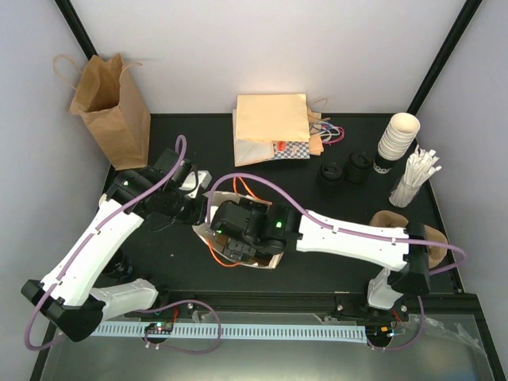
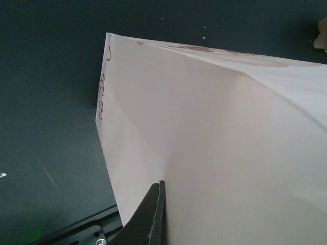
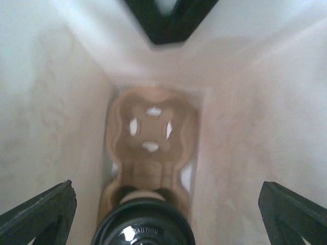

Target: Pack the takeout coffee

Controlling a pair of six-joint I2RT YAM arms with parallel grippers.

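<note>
1. Pinches the ten-o'clock corner of the white paper bag [image 2: 214, 143] with the left gripper [image 2: 162, 189], jaws pressed together on the rim paper; judged a hold meant to stretch the mouth open for the other arm.
2. Shows, down inside that bag, a brown moulded-pulp cup carrier [image 3: 150, 132] lying on the floor, one socket vacant at twelve o'clock in the right wrist view.
3. Finds the takeout coffee, a cream paper cup under a round black plastic lid [image 3: 144, 232], seated in the carrier's six-o'clock socket, so already inside the bag.
4. Hangs the right gripper [image 3: 164, 186] above that cup, fingers [image 3: 38, 214] spread wide at eight and four o'clock, gripping nothing; reads as the cup let go.
5. Leaves little side room: paper walls stand near both fingers, so the one free way out looks straight up through the mouth; sideways drift could snag or tear the paper.
6. Offers bare black tabletop [image 1: 349, 202] at four o'clock of the bag, with loose black lids [image 1: 343, 171] beyond at two o'clock.
</note>
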